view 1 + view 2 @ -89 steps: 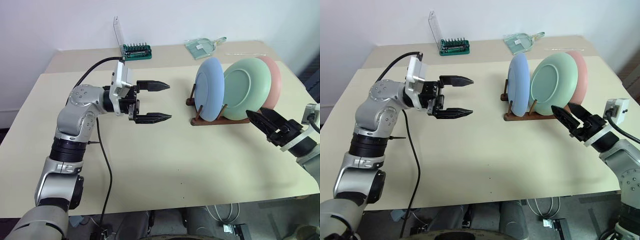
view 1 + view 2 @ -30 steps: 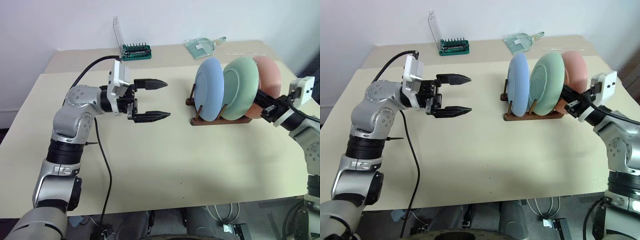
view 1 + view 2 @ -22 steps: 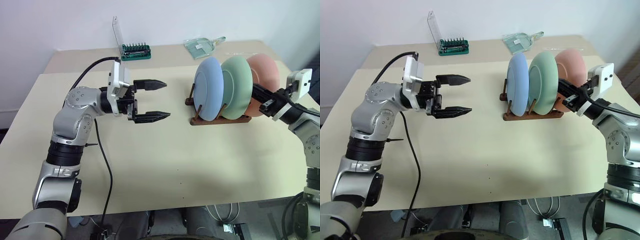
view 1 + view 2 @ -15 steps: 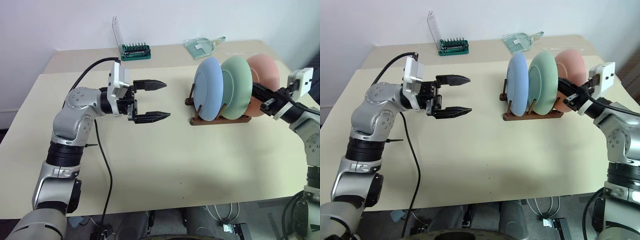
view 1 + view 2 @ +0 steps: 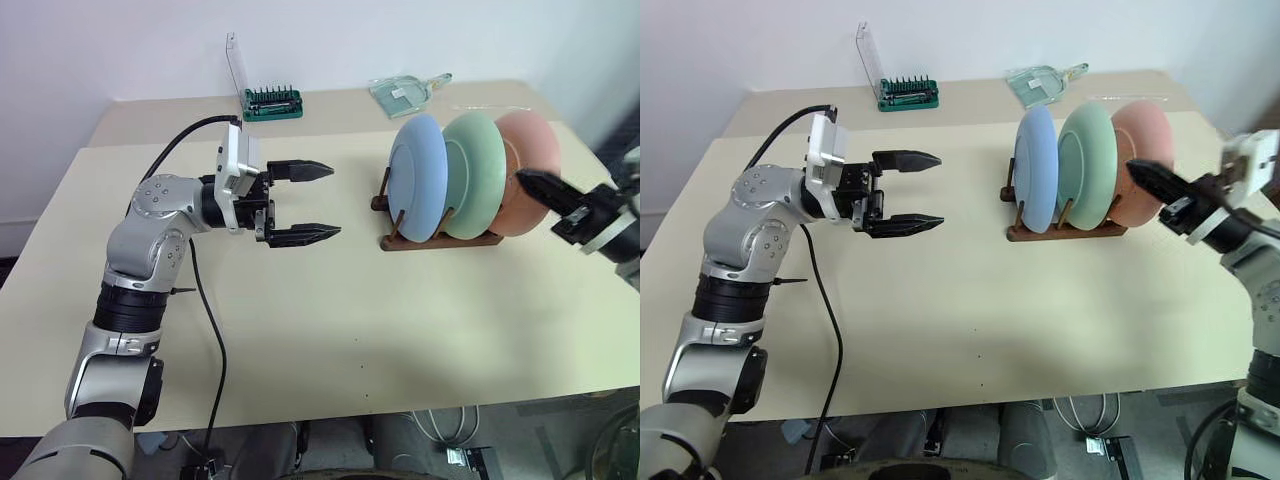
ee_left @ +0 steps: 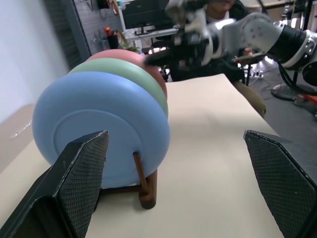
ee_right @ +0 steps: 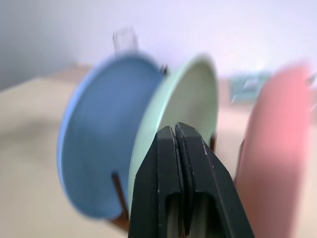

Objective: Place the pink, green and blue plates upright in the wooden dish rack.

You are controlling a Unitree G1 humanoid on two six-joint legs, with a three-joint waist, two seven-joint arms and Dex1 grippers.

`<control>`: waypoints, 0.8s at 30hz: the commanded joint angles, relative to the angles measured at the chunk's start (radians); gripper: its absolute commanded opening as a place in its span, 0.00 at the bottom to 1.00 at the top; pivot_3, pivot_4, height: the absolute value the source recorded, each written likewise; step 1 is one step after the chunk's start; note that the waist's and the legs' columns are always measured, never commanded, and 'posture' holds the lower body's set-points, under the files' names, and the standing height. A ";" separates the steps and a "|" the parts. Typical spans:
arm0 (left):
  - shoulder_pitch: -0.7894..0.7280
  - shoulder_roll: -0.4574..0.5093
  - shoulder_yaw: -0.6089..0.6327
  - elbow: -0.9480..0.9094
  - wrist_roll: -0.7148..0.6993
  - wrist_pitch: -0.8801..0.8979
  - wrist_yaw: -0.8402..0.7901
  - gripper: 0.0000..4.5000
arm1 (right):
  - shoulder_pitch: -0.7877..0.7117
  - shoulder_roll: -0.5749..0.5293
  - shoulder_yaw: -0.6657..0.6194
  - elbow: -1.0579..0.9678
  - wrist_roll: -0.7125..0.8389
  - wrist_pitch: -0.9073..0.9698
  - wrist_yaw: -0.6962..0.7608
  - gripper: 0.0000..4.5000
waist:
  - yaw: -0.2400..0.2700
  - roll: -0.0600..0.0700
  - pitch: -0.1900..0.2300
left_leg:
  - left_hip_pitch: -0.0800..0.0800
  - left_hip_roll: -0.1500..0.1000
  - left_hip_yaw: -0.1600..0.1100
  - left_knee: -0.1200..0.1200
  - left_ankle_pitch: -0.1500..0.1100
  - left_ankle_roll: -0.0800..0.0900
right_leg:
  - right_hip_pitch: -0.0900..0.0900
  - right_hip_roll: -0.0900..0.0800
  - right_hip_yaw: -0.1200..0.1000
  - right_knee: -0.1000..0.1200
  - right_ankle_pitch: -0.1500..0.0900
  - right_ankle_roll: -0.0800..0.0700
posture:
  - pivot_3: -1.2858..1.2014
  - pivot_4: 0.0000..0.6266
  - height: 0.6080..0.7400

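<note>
All three plates now stand on edge in the wooden dish rack (image 5: 440,240) on the right half of the table (image 5: 330,340): the blue plate (image 5: 417,176) at the end nearest the left arm, the green plate (image 5: 474,174) in the middle, and the pink plate (image 5: 528,172) at the far end, next to the right arm. By the look of it the placing itself is done, and what remains is to see that the plates stand by themselves.

The right gripper (image 5: 1137,169) sits just in front of the pink plate's face with its jaws pressed together and empty (whether its tip touches the plate is hard to judge from here). The left gripper (image 5: 330,201) hovers well apart from the rack, jaws spread wide, holding nothing, pointed at the blue plate.
</note>
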 commanded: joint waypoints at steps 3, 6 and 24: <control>-0.045 0.018 0.029 0.031 -0.003 -0.007 -0.006 1.00 | -0.017 0.024 -0.183 -0.133 0.326 0.069 -0.050 0.01 | -0.001 0.000 0.000 | 0.000 0.000 0.000 0.000 0.000 0.000 | 0.000 0.000 0.000 0.000 0.000 0.000 | 0.52 0.24 1.00; -0.054 0.024 0.035 0.053 -0.002 -0.002 -0.001 1.00 | 0.017 -0.006 -0.167 -0.207 0.513 0.161 -0.033 0.12 | -0.002 0.000 0.000 | 0.000 0.000 0.000 0.000 0.000 0.000 | 0.000 0.000 0.000 0.000 0.000 0.000 | 0.52 0.24 1.00; -0.042 0.042 0.025 0.149 0.035 -0.080 -0.056 1.00 | 0.306 -0.064 -0.124 -0.379 0.225 -0.031 0.233 0.99 | -0.001 -0.001 0.001 | 0.000 0.000 0.000 0.001 -0.001 0.001 | 0.001 0.000 -0.001 0.000 0.000 0.001 | 0.52 0.24 1.00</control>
